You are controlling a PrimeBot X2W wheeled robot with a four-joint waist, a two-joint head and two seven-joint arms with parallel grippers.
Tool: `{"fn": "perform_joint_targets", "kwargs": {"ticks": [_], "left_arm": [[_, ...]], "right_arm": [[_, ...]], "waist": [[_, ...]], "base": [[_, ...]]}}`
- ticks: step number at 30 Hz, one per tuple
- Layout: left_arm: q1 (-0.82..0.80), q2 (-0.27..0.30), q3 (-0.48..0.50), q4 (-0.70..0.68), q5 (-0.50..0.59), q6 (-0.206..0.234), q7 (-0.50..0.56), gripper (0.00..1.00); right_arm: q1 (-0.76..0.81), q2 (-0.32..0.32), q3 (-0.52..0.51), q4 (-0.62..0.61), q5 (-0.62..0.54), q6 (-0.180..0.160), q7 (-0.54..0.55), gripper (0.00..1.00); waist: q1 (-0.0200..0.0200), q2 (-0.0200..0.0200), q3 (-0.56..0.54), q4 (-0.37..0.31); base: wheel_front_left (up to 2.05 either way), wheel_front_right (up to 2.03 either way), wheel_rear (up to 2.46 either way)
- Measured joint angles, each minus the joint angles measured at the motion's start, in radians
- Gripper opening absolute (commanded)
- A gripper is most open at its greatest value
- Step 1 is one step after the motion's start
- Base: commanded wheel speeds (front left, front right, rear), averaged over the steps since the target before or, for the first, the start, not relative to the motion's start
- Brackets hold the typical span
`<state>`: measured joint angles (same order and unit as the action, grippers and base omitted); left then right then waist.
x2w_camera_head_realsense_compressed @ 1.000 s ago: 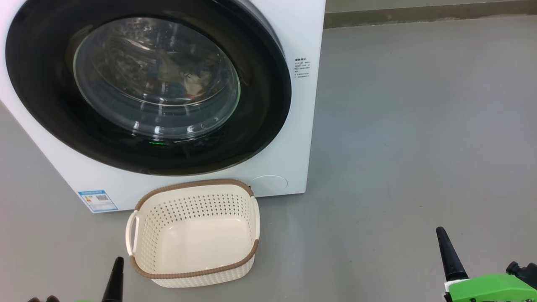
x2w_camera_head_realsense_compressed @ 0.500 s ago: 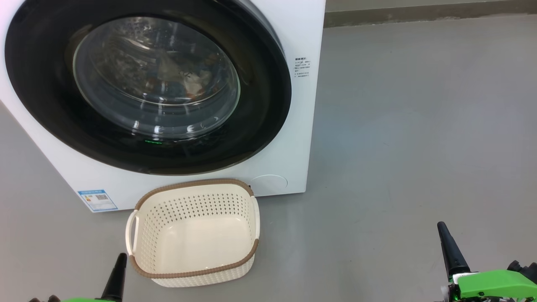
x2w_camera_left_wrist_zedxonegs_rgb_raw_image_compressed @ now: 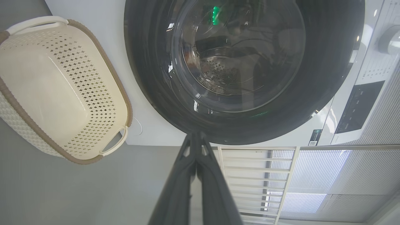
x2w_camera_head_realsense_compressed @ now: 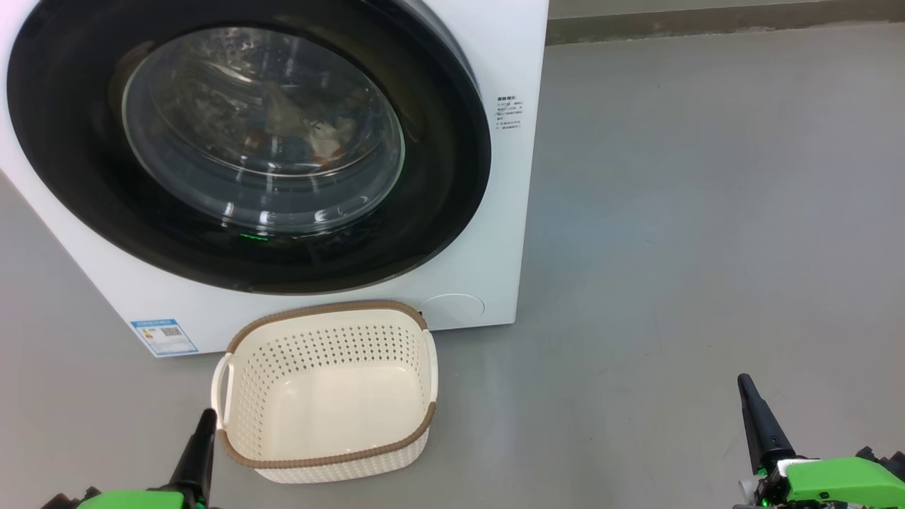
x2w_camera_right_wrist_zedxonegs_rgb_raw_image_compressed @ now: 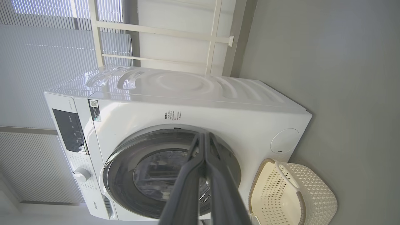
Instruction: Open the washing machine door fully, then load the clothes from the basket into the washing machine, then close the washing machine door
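Washing machine door [x2w_camera_head_realsense_compressed: 261, 134], closed, upper left; clothes [x2w_camera_head_realsense_compressed: 318, 138] dim behind its glass. Basket [x2w_camera_head_realsense_compressed: 332, 353] on the grey floor [x2w_camera_head_realsense_compressed: 672, 247] just before the washing machine [x2w_camera_head_realsense_compressed: 495, 233], lower centre. Left tool [x2w_camera_head_realsense_compressed: 206, 418] beside the basket's corner, right tool [x2w_camera_head_realsense_compressed: 744, 385] well apart at lower right, both pressed together.

One washing machine [x2w_camera_head_realsense_compressed: 509, 233] stands, bearing one door [x2w_camera_head_realsense_compressed: 452, 177] and one blue label sticker [x2w_camera_head_realsense_compressed: 164, 337] on its front. One basket [x2w_camera_head_realsense_compressed: 329, 309] sits before it. Two pincers face it: left pincer [x2w_camera_head_realsense_compressed: 207, 418], right pincer [x2w_camera_head_realsense_compressed: 744, 385].
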<state>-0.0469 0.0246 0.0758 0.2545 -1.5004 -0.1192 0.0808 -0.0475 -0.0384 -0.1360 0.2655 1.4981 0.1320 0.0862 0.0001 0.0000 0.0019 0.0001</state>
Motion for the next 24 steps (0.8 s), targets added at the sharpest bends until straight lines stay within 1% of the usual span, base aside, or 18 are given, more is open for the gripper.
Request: {"fn": "perform_joint_targets", "kwargs": {"ticks": [9, 24], "left_arm": [[-0.015, 0.000, 0.003, 0.009, -0.100, -0.001, 0.026, 0.00], [-0.020, 0.000, 0.003, 0.010, -0.100, -0.002, 0.026, 0.00]], "right_arm": [[-0.020, 0.000, -0.001, 0.004, 0.098, 0.000, 0.020, 0.00], [-0.020, 0.000, -0.001, 0.004, 0.101, 0.000, 0.020, 0.00]], "waist": [[0.0000, 0.0000, 0.001, 0.000], [0.0000, 0.0000, 0.001, 0.000]], "base": [[0.00, 0.00, 0.00], [0.00, 0.00, 0.00]]}}
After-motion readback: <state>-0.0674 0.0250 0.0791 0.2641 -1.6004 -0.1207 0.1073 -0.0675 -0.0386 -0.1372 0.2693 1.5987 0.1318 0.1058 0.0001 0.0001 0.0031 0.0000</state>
